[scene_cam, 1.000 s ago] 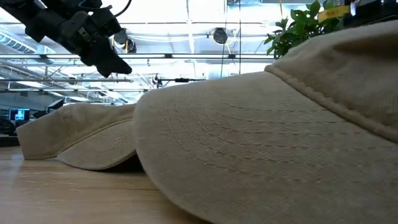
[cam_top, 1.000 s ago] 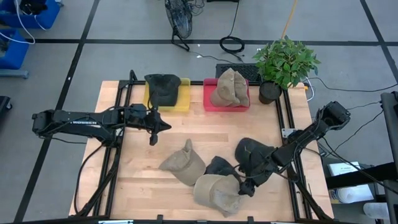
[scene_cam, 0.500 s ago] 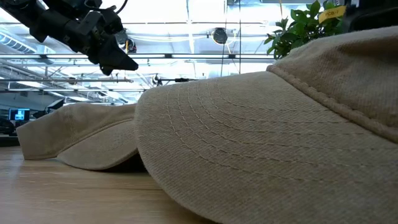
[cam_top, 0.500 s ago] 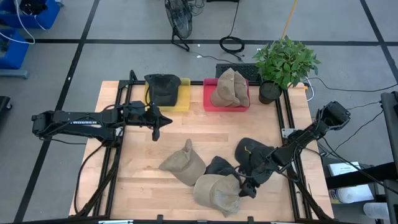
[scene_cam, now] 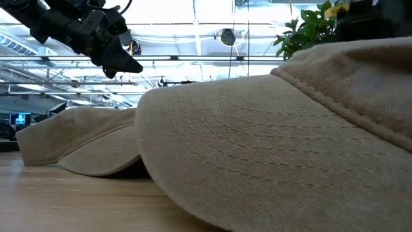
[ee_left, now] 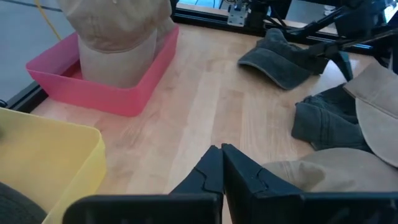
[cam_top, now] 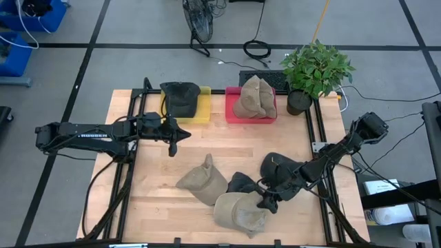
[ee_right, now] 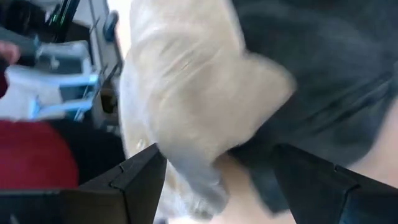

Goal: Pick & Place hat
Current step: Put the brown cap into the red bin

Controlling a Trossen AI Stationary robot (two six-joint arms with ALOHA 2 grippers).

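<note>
right tool [cam_top: 265, 200] shifted left | yellow bin [cam_top: 201, 109]: dark hat [cam_top: 180, 98]; pink bin [cam_top: 231, 112]: tan hats [cam_top: 254, 97]

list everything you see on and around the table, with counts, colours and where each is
tan hats: four; two in the red bin, two loose on the near half of the table
dark hats: three; one in the yellow bin, two loose beside the tan ones
yellow bin: one, far edge
red bin: one, beside the yellow bin
plant: one, green, far right corner
left end effector: shut, hovering near the yellow bin
right end effector: open, at the nearest tan hat
</note>
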